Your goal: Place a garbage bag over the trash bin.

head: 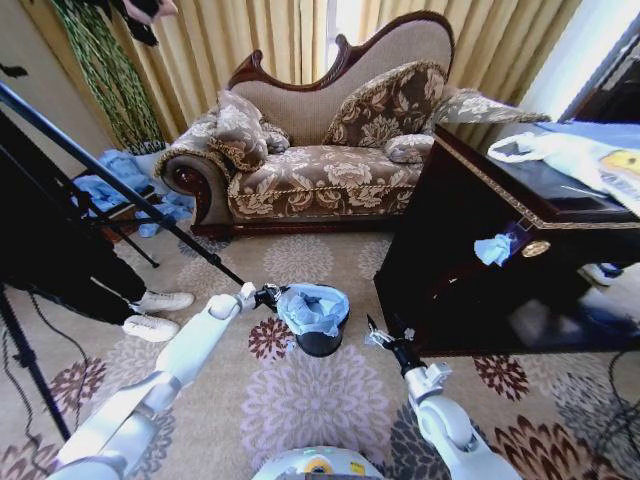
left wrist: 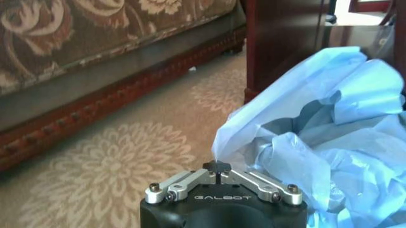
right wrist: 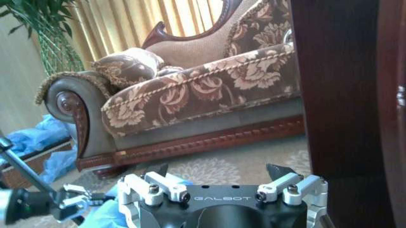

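Note:
The black trash bin [head: 322, 345] stands on the floral carpet just ahead of me. The pale-blue garbage bag [head: 312, 305] is bunched over its mouth and hides the rim. My left gripper [head: 268, 296] is at the bag's left edge. In the left wrist view this left gripper [left wrist: 217, 166] is shut, pinching a corner of the garbage bag [left wrist: 343, 133]. My right gripper [head: 380, 338] hovers to the right of the bin, apart from it. The right wrist view shows this right gripper [right wrist: 217, 171] open with nothing between its fingers.
A dark wooden cabinet [head: 480, 250] stands close on the right, with a white plastic bag [head: 580, 155] on top. A floral sofa [head: 320, 170] lies behind the bin. A tripod leg [head: 120, 190] and a person's white shoes [head: 160, 310] are on the left.

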Controlling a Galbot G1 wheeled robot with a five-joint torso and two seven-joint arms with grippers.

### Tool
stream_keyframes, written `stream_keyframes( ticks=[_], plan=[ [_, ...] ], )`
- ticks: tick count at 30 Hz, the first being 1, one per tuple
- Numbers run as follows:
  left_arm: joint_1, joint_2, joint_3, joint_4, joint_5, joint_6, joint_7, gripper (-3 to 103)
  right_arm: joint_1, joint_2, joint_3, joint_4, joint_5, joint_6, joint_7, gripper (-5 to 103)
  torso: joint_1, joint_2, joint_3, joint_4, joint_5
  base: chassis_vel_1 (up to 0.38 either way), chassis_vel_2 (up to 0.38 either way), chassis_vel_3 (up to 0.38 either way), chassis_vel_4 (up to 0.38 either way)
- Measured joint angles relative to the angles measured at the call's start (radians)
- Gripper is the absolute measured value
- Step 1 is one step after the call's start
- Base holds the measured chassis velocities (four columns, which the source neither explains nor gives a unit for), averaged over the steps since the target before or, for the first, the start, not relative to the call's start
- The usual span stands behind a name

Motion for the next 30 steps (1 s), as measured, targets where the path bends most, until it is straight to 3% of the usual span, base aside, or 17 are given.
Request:
stream_keyframes(
  ticks=[5,12,15,22,26,28,30],
  plan=[
    [-0.001,-0.015,-0.003,0.015,0.0,0.004,-0.024,0,0.017,-0.009,-0.033,0.011,0.003,-0.007,0.007,100,0.0,0.0,0.0,-0.0001,0.0,0.0,0.0,0.0,0.0],
    [0.015,-0.036,-0.028,0.008,0.018,0.011,-0.036,0,0.159,-0.019,-0.159,-0.01,-0.013,-0.054,0.127,100,0.0,0.0,0.0,0.0001,0.0,0.0,0.0,0.0,0.0],
    [0.029,-0.043,-0.044,-0.007,0.03,0.017,-0.036,0,0.276,-0.019,-0.27,-0.071,-0.076,-0.085,0.205,100,0.0,0.0,0.0,0.0002,-0.0001,0.0,0.0,0.0,0.0],
    [0.049,-0.039,-0.06,-0.026,0.039,0.021,-0.035,0,0.402,-0.004,-0.399,-0.203,-0.15,-0.114,0.254,103,0.0,0.0,0.0,0.0001,-0.0001,0.0,0.0,0.0,0.0],
    [0.062,-0.039,-0.069,-0.027,0.042,0.021,-0.034,0,0.453,0.001,-0.465,-0.263,-0.13,-0.137,0.271,91,0.0,0.0,0.0,0.0,-0.0001,0.0,0.0,0.0,0.0],
    [0.065,-0.039,-0.071,-0.027,0.043,0.021,-0.033,0,0.467,0.007,-0.477,-0.284,-0.127,-0.139,0.275,91,0.0,0.0,0.0,-0.0001,-0.0001,0.0,0.0,0.0,0.0],
    [0.07,-0.038,-0.074,-0.029,0.044,0.019,-0.033,0,0.497,0.026,-0.489,-0.321,-0.117,-0.141,0.288,80,0.0,0.0,0.0,0.0,-0.0001,0.0,0.0,0.0,0.0]
  ],
)
